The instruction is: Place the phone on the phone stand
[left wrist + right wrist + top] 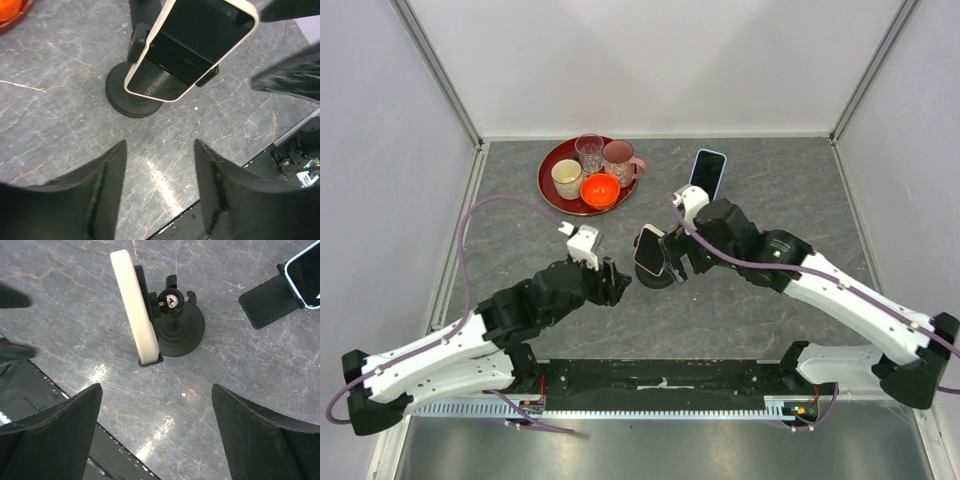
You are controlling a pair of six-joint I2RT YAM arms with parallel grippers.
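Resting in the cradle of the stand (180, 330), the phone (192, 47) sits just ahead of your left gripper (159, 150), tilted back with its dark screen facing those fingers. From your right gripper (156, 400) it shows edge-on, a cream strip ahead of and between the fingertips, with its lower end in the cradle's lip. Treat it as a stiff, fairly light slab. The glass face is likely slick and worth keeping off, while the cased long edges should give the best hold, so if you must reseat it, pinch across its width at the sides. The stand's round base looks small, so a nudge could slide or tip it. Both pairs of fingers are spread wide, holding nothing. In the wrist views, bare table (235, 390) separates each pair from the phone and stand, though the overhead view puts the right fingers close beside the phone. By my reading the placement is done, and what remains calls for backing straight away without brushing it. Beyond the right fingers, off to one side, a second phone (306, 275) stands on its own prop, well apart.
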